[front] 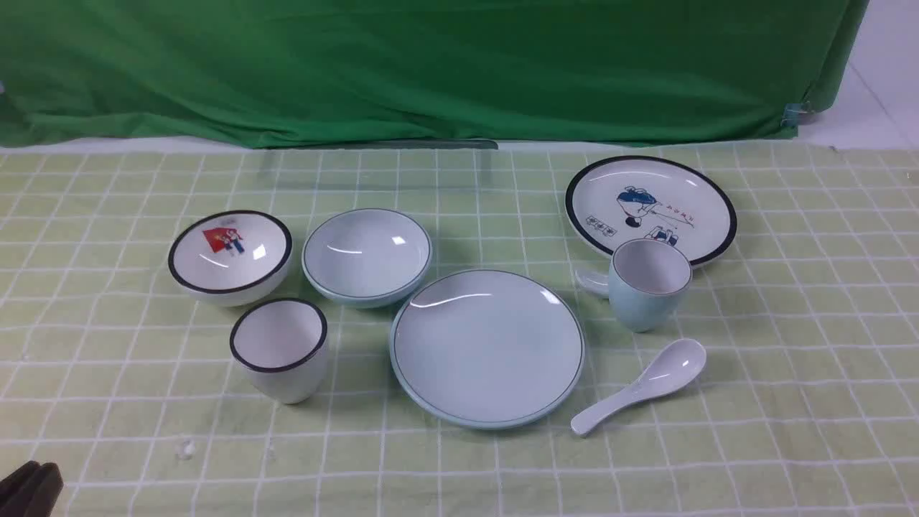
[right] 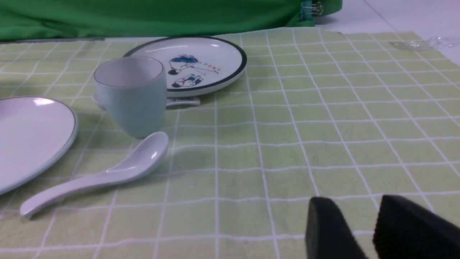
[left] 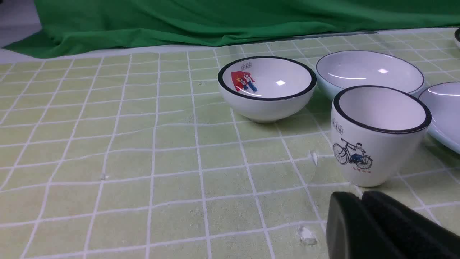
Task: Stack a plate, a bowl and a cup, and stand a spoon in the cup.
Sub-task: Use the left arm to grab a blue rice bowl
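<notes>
Our left hand [left: 354,196] has its fingers together; our right hand [right: 354,201] has them apart. The bowl [front: 367,255] sits ahead of our left hand, off to its right. It looks hard, slippery and easy to break, so we should softly pinch its rim

Around the plate [front: 488,352], the bowl [front: 367,255] sits at ten o'clock, the cup [front: 646,294] at two, and the spoon [front: 657,380] at three, all on the table [front: 459,481].
</notes>
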